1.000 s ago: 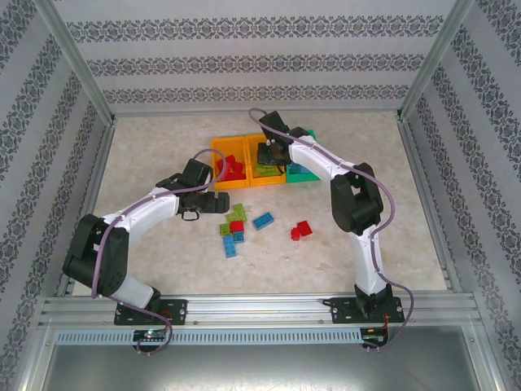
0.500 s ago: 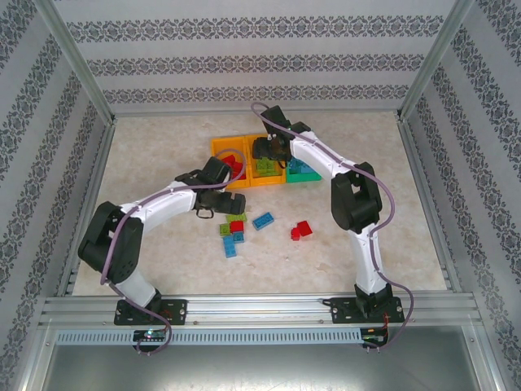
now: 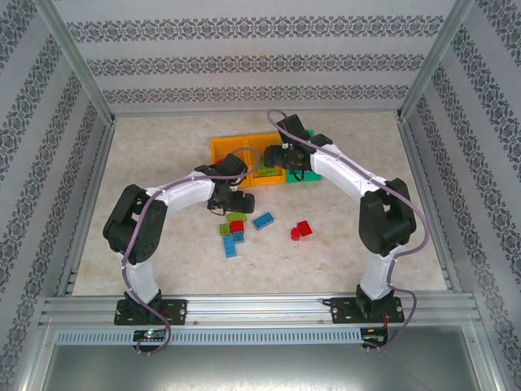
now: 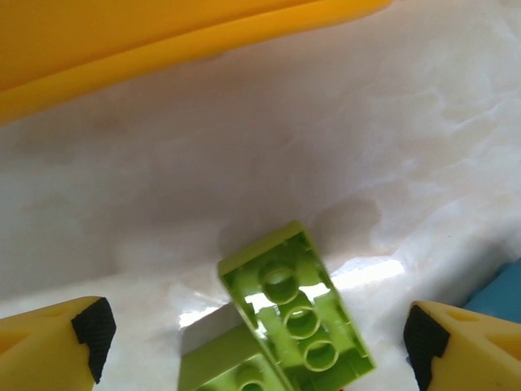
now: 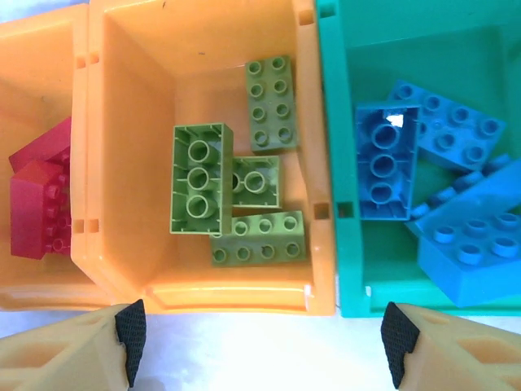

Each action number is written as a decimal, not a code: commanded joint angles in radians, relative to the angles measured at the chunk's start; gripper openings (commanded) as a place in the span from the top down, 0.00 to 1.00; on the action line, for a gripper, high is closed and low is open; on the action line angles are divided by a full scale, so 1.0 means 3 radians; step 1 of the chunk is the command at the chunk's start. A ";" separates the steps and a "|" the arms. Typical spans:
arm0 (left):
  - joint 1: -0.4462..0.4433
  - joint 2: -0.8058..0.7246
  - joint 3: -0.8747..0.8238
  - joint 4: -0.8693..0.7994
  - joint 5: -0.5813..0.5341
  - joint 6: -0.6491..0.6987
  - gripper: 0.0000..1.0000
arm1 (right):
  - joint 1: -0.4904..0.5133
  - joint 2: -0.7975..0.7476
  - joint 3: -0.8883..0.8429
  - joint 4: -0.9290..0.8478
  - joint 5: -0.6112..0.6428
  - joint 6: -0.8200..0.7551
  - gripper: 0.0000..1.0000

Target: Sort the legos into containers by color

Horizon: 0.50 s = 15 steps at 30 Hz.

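Pale marbled counter (image 4: 342,122) is seen under the left end effector (image 4: 259,338), between whose open jaws an upturned lime lego (image 4: 297,318) lies untouched; the right end effector (image 5: 264,332) is opening above the containers (image 5: 203,297).

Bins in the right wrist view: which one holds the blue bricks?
The green bin, rightmost of the three, holds the blue bricks; the middle orange bin has lime green bricks, the left orange bin red bricks.
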 commanded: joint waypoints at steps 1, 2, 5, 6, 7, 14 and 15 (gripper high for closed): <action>-0.0083 0.0086 0.0147 -0.0197 0.0071 -0.0132 0.09 | -0.0067 -0.0203 -0.0233 0.0103 0.0201 0.0046 0.20; -0.0092 0.0108 0.0165 -0.0202 0.0082 -0.0149 0.10 | -0.0088 -0.0234 -0.0301 0.0111 0.0225 0.0047 0.20; -0.0122 0.0200 0.0236 -0.0246 0.0114 -0.0188 0.13 | -0.0175 -0.0323 -0.0523 0.0162 0.0227 0.0047 0.19; -0.0133 0.0243 0.0280 -0.0279 0.0111 -0.0196 0.14 | -0.0209 -0.0350 -0.0593 0.0176 0.0229 0.0049 0.19; -0.0138 0.0285 0.0312 -0.0315 0.0110 -0.0204 0.16 | -0.0237 -0.0381 -0.0658 0.0193 0.0247 0.0049 0.19; -0.0161 0.0427 0.0413 -0.0439 0.0111 -0.0235 0.31 | -0.0351 -0.0536 -0.0967 0.0278 0.0284 0.0048 0.18; -0.0163 0.0448 0.0429 -0.0456 0.0114 -0.0237 0.33 | -0.0360 -0.0549 -0.0998 0.0285 0.0281 0.0053 0.18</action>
